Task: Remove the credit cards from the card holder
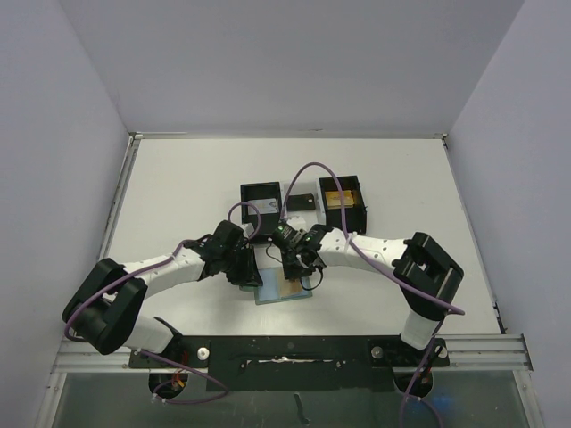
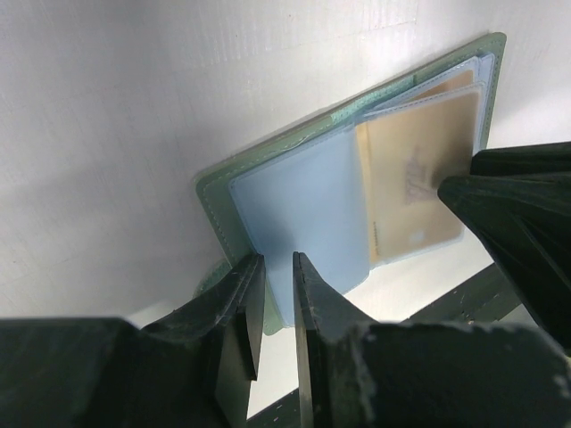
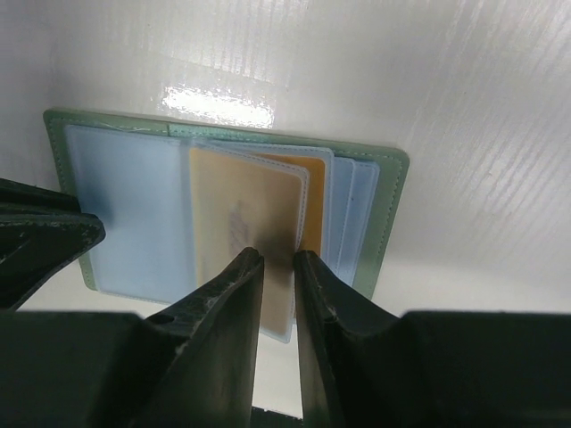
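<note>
Matte black jaws of the right gripper [image 3: 272, 263], nearly closed, straddle the clear-sleeved gold-orange card [image 3: 241, 209]; grip unconfirmed. The left gripper [image 2: 275, 267] pinches the smooth pale-blue flap of the stitched sage-green card holder [image 2: 223, 189].

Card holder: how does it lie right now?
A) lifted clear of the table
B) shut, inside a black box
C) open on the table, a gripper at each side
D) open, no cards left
C: the card holder lies open on the table, left gripper at its blue flap, right gripper at the gold-orange credit card.
</note>
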{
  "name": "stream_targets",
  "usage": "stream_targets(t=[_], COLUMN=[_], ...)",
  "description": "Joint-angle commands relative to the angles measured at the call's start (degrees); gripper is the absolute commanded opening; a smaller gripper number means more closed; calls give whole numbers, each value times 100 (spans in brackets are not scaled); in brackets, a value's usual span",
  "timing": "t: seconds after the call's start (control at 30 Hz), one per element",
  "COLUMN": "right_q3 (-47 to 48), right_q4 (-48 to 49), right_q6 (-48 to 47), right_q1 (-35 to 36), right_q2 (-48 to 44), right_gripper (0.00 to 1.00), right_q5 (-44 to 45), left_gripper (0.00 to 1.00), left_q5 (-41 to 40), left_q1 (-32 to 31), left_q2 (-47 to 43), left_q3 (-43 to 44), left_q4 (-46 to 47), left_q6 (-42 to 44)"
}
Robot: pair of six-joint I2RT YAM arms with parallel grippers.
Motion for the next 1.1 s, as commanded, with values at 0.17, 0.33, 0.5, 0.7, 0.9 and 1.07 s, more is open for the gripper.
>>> stream_targets(t=[0.17, 0.33, 0.5, 0.7, 0.9, 1.07], right_q3=[380, 226, -77, -225, -17, -155], right_q4=[50, 494, 1053, 1690, 1848, 1852], right_q6=[17, -4, -24, -169, -321, -274], right_q1=[212, 189, 57, -139, -154, -184], right_q2=[-299, -508, -749, -509, -224, -533], right_gripper=[19, 22, 25, 29, 34, 38], right_q5=[101, -280, -842, -1791, -2106, -1725], left_gripper=[17, 17, 17, 17, 19, 25], left_q5=[126, 109, 86, -36, -540, -1099], left_q1=[-36, -39, -41, -40, -37, 17], left_q2=[46, 24, -6, -142, -613, -1291], left_q3=[156, 174, 177, 148, -52, -268], left_q4=[240, 231, 223, 185, -127, -399], left_q6=[51, 44, 38, -17, -255, -652])
